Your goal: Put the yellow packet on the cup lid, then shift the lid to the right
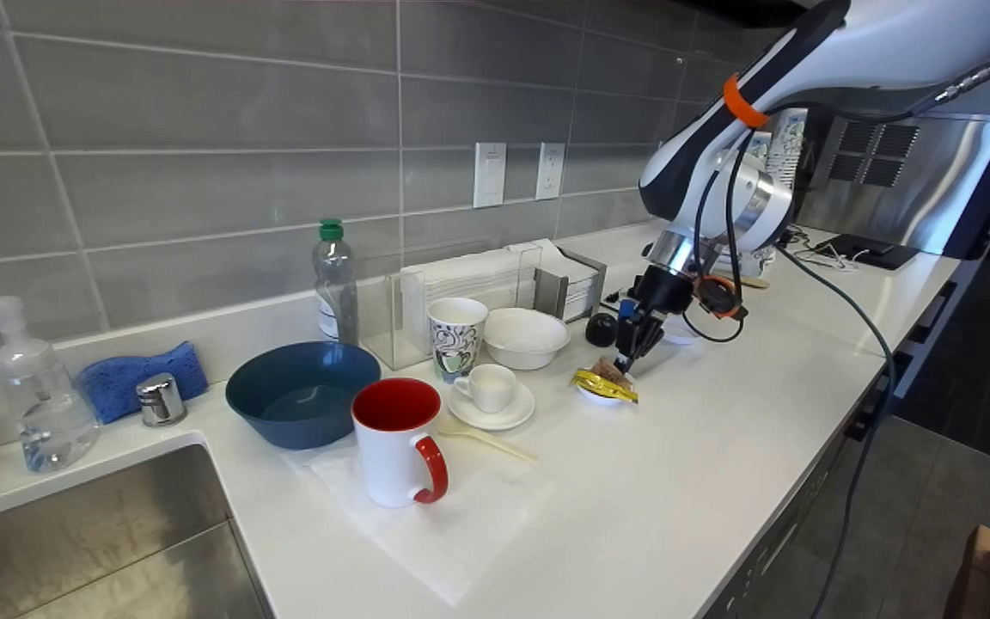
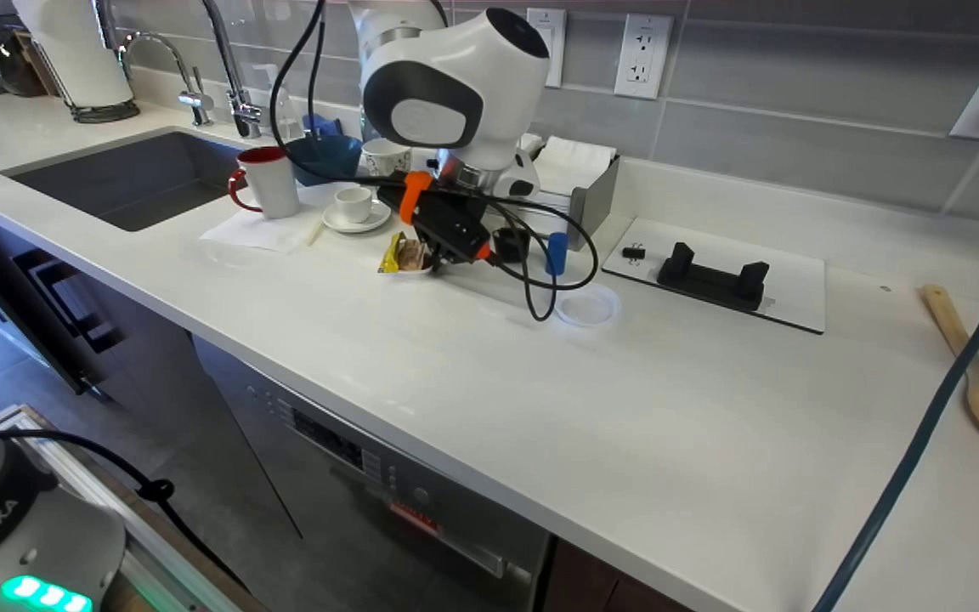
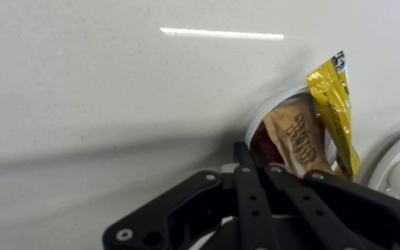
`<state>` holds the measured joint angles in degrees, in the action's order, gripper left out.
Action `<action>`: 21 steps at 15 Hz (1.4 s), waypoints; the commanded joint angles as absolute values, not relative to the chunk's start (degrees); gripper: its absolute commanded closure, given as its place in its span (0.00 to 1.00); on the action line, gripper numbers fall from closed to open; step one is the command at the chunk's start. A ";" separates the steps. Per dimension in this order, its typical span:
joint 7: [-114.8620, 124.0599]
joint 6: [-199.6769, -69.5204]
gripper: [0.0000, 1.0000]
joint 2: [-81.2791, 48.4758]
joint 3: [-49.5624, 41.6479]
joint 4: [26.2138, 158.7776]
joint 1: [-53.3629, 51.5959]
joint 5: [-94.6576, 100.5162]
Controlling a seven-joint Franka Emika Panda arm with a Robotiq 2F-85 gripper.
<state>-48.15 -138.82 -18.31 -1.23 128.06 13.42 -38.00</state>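
Yellow packet (image 3: 335,111) on lid (image 3: 258,118), slung across its left rim, near end sticking out past edge. Brown sugar packet (image 3: 300,135) beside it, in lid. We have gripper (image 3: 249,148) clenched on lid's right rim, tips close together, rim in between. Left of lid in both exterior views: cup (image 1: 492,389) on saucer (image 1: 505,419), then red-and-white mug (image 1: 388,468) farther left. We see clear round dish (image 2: 589,308) on counter (image 2: 540,408), right of gripper.

Can see the packet (image 3: 335,109) across the rim of the cup lid (image 3: 258,119), and a sachet (image 3: 299,133) inside that lid; in both exterior views, can see, leftward, the saucer (image 1: 519,413) under a teacup (image 1: 492,389), then the mug (image 1: 390,451) beside the bowl (image 1: 293,421).
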 commanded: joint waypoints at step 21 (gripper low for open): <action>-48.67 -121.77 1.00 -16.73 -2.91 122.31 17.34 -40.86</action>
<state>-49.08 -125.77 -17.91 -1.90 123.12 16.97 -39.58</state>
